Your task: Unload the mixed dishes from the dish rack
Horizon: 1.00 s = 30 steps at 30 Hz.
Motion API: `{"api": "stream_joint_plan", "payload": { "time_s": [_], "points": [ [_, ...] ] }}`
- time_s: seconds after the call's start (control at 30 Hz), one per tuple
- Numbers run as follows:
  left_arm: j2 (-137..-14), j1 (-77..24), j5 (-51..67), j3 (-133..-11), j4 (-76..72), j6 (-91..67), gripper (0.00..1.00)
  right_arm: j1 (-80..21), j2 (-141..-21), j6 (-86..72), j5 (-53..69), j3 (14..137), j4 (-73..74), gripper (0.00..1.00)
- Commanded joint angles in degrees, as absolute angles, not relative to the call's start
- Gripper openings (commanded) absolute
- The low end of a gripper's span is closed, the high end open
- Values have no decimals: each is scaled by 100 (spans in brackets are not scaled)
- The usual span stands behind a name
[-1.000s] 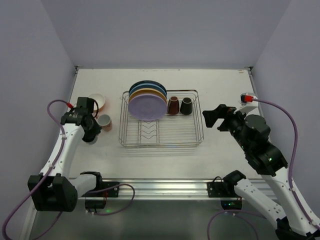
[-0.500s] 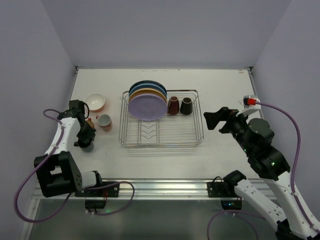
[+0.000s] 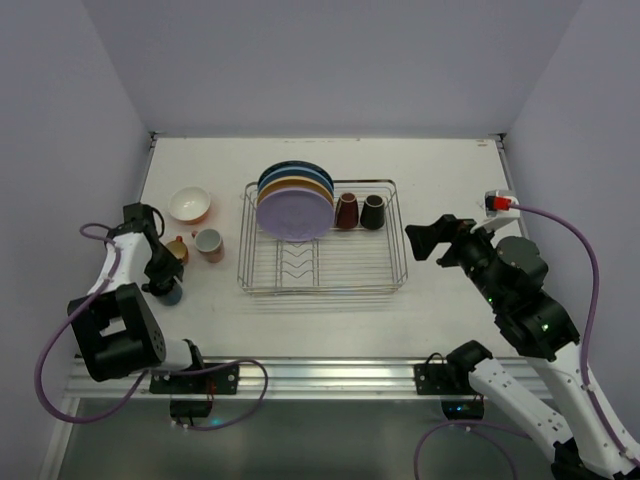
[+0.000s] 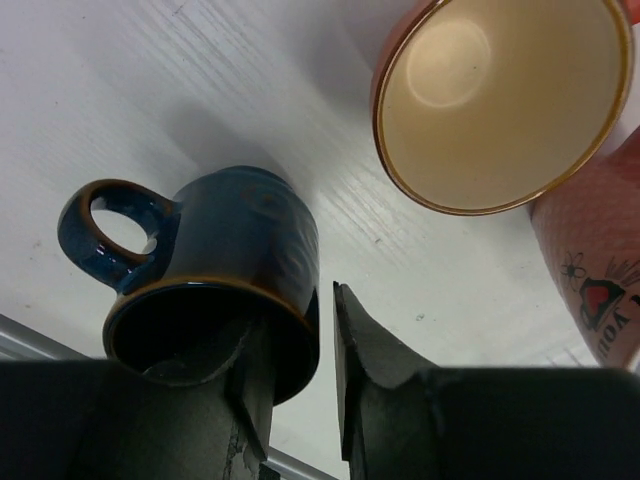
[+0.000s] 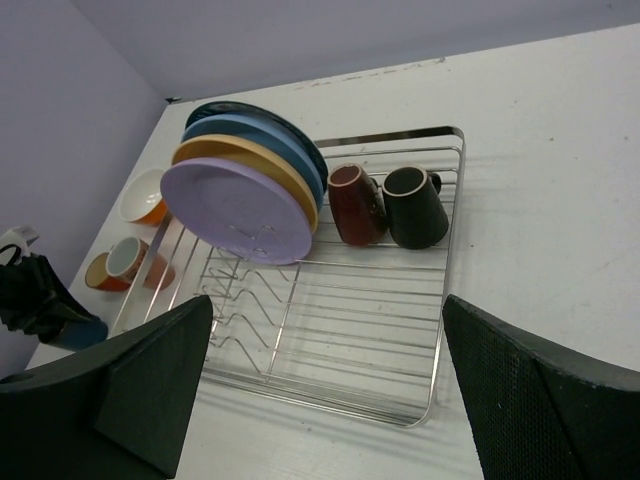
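blue cup (image 4: 235,250) upright on the table (image 4: 200,80), left gripper (image 4: 300,335) astride its rim
1 finger inside, 1 outside, narrowly apart; i can't tell if they grip. orange cup (image 4: 500,100) and pink cup (image 4: 590,250) crowd beside it. right gripper (image 3: 425,240) gapes wide, empty, right of the dish rack (image 3: 322,290).

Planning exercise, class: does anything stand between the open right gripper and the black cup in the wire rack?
Only the right wall of the silver wire dish rack lies between the right gripper and the black cup; from above, nothing visible does.
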<state>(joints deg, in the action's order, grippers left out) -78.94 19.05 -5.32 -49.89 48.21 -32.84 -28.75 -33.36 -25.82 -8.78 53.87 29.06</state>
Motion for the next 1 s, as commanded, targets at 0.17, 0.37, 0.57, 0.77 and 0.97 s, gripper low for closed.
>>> {"api": "stream_joint_plan", "payload": {
  "time_s": [0.17, 0.37, 0.57, 0.77, 0.97],
  "points": [
    [-7603, 1978, -238, -5001, 4474, -2936, 47, -2848, -3357, -2443, -650, 5300, 2628, 99],
    [-7120, 1977, -105, -5141, 4710, -2900, 75, -2848, -3480, -2417, -554, 5300, 2637, 99],
    [-6092, 1977, -395, -5572, 5035, -3094, 100, -2848, -3700, -2364, -387, 5344, 2637, 99],
    [-5610, 1977, -650, -6143, 5493, -3085, 100, -2848, -4042, -2250, -150, 5388, 2672, 99],
    [-4221, 1864, 734, -6188, 4580, -2768, 100, -2856, -4946, -2364, -167, 5677, 2795, 99]
  ]
}}
